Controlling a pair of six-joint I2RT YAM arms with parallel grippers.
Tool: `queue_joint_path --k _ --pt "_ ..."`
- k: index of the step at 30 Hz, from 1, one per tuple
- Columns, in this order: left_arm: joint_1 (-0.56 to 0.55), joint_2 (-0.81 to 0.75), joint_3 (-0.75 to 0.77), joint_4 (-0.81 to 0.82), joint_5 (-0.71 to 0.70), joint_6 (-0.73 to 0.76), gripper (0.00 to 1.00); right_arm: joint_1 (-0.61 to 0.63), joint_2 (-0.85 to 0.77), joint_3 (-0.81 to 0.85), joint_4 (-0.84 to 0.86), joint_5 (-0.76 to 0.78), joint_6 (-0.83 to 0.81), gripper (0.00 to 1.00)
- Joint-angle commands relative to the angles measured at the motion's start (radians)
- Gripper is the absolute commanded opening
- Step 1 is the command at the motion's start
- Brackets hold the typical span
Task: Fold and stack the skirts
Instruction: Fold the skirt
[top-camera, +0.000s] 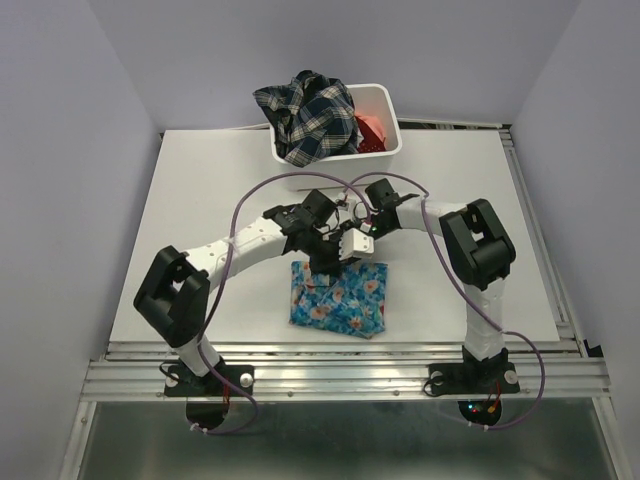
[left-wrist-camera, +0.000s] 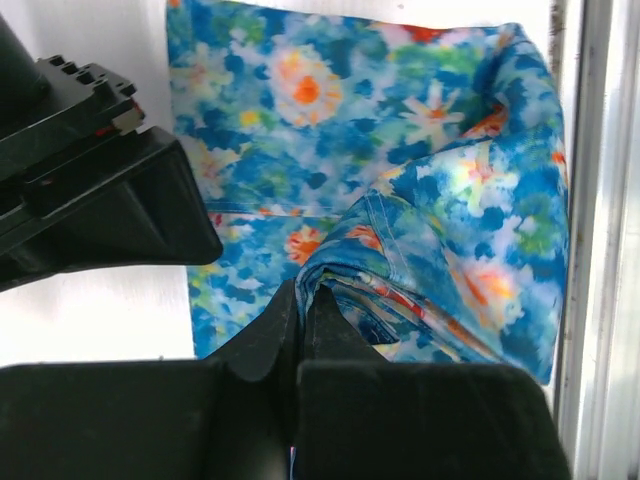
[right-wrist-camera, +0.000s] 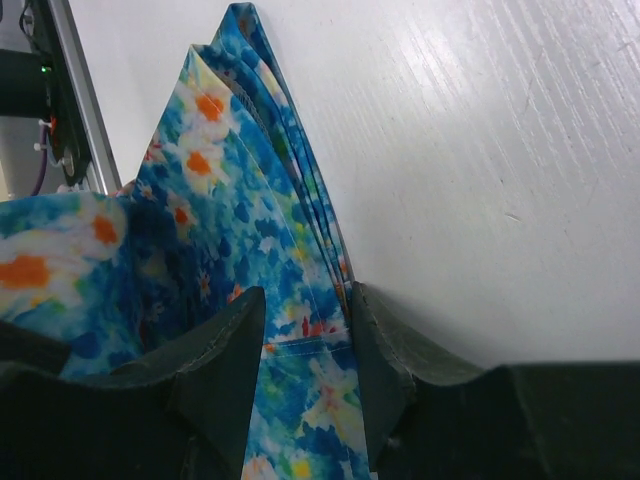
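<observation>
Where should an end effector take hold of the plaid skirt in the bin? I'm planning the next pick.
Grip the plaid skirt at the bunched top of its heap, coming straight down from above. It is crumpled and mounded over the rim of the white bin, so the raised folds give a pinchable ridge, while the bin walls block a sideways approach. The coral-red skirt lies beside it.

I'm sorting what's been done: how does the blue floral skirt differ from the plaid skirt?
The blue floral skirt lies folded flat on the table; the plaid skirt sits crumpled in the white bin. Both grippers, left gripper and right gripper, meet the floral one; nothing touches the plaid one. Both are soft cloth.
</observation>
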Motion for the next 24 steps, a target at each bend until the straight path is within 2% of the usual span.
queue_joint_path --k 1,7,12,15,16,20,22,23,24 --pt "0.028 0.024 0.042 0.092 0.006 0.018 0.00 0.015 0.001 0.006 -0.023 0.001 -0.024 0.46" --pt "0.037 0.059 -0.005 0.172 -0.027 0.006 0.01 0.015 0.013 0.021 -0.028 0.001 -0.027 0.46" --pt "0.044 0.082 -0.062 0.257 -0.080 -0.022 0.18 0.015 0.017 0.035 -0.028 0.013 -0.024 0.50" --pt "0.048 0.095 -0.070 0.247 -0.072 -0.039 0.33 0.015 0.007 0.052 -0.028 0.059 -0.019 0.56" --pt "0.048 0.087 -0.075 0.246 -0.069 -0.050 0.35 0.015 0.004 0.060 -0.028 0.073 -0.012 0.57" --pt "0.049 0.026 -0.085 0.229 -0.072 -0.097 0.42 0.005 -0.011 0.115 -0.028 0.120 0.011 0.72" --pt "0.055 -0.014 -0.078 0.215 -0.081 -0.120 0.45 -0.006 -0.020 0.162 -0.029 0.139 0.031 0.75" --pt "0.060 -0.028 -0.075 0.203 -0.090 -0.148 0.51 -0.018 -0.022 0.181 -0.031 0.153 0.042 0.78" --pt "0.064 -0.042 -0.072 0.198 -0.095 -0.166 0.51 -0.018 -0.025 0.199 -0.029 0.153 0.051 0.79"
